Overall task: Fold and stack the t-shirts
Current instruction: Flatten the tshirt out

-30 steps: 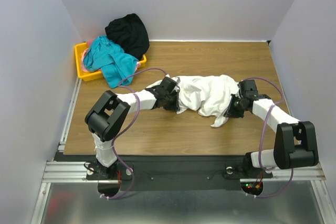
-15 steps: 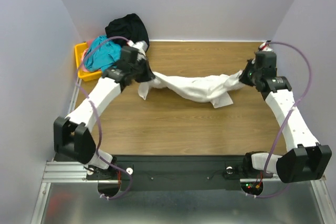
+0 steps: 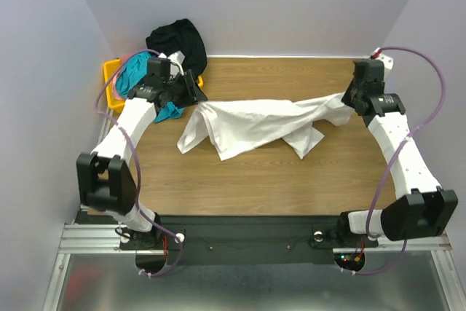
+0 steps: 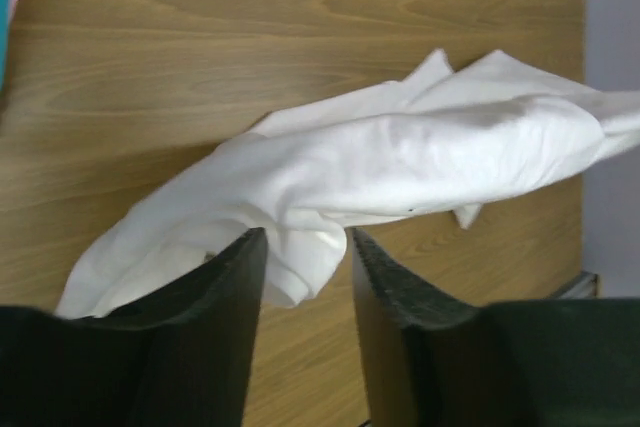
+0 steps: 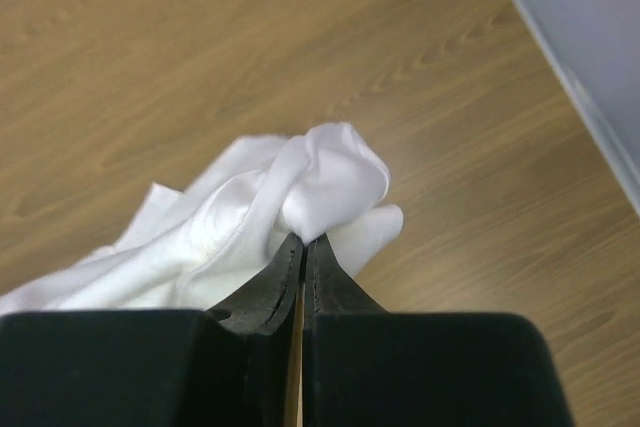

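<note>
The right gripper [image 5: 303, 239] has its jaws pressed together on a bunched corner of the white t-shirt [image 5: 230, 232], which puffs out just past the tips. The left gripper [image 4: 307, 237] has its fingers [image 4: 225, 317] parted, with white cloth showing in the gap beyond them; whether they touch the cloth I cannot tell.

The t-shirt is slung across the middle of the wooden table [image 3: 247, 172] between the two arms. It rises at its right end to the right gripper by the far right side, and sags to the board at its left, near the left gripper. It is plain white, rumpled and twisted into long folds, with loose flaps hanging toward the near edge. A tiny dark speck sits on one fold in the left wrist view.

At the far left corner stands a yellow bin [image 3: 109, 78] holding a teal garment [image 3: 135, 78], a bit of pink cloth [image 3: 127, 60], and a black garment [image 3: 178, 38] heaped at its back edge against the wall
</note>
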You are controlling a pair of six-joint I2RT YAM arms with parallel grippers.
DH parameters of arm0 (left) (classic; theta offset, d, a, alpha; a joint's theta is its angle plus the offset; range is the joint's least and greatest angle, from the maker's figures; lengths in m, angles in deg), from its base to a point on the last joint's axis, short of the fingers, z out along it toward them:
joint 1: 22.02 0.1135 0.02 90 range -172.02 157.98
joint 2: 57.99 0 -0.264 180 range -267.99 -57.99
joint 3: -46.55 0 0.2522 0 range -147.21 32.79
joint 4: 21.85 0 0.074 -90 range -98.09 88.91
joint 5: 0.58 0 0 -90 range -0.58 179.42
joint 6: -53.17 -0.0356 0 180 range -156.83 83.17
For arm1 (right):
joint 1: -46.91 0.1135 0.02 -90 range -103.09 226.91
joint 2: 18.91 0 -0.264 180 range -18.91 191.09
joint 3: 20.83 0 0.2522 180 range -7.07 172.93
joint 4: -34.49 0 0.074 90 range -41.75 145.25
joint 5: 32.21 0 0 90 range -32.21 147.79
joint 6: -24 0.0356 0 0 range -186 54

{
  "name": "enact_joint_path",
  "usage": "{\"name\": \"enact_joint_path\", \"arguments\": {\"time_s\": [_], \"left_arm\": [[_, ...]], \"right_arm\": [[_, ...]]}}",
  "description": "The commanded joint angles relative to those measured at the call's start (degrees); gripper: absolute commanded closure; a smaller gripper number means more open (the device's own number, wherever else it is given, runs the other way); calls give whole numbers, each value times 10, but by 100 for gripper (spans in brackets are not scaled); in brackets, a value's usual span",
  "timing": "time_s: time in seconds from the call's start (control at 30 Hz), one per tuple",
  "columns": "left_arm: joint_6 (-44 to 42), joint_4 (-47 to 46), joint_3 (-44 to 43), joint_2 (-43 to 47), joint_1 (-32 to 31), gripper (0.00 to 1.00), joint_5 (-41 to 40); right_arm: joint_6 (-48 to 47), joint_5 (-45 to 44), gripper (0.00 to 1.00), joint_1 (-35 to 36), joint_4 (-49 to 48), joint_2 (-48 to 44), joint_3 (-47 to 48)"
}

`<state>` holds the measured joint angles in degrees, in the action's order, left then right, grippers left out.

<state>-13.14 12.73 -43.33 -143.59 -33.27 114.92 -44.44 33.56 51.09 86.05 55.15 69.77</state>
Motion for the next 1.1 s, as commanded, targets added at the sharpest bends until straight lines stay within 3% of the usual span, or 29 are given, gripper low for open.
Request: {"name": "enact_joint_path", "arguments": {"time_s": [0.0, 0.03, 0.1, 0.37, 0.53, 0.77, 1.07], "left_arm": [[-5, 6, -38, -56, -4, 33, -105], [-8, 7, -45, -56, -12, 24, -157], [-21, 5, -55, -47, -30, 19, -200], [-38, 0, 48, -24, -135, 21, -135], [-3, 19, 131, -31, -218, 23, -155], [22, 56, 163, -26, -237, 22, -219], [25, 20, 192, -67, -264, 23, -206]], "right_arm": [[21, 10, 100, 1, -7, 26, -44], [22, 20, 100, 0, -14, 36, -50], [23, 37, 100, 1, -23, 53, -61], [23, 54, 99, 1, -41, 104, -55], [26, 68, 100, 1, -43, 109, -59], [38, 91, 99, 1, -47, 86, -97], [45, 110, 99, 0, -51, 57, -141]]}}
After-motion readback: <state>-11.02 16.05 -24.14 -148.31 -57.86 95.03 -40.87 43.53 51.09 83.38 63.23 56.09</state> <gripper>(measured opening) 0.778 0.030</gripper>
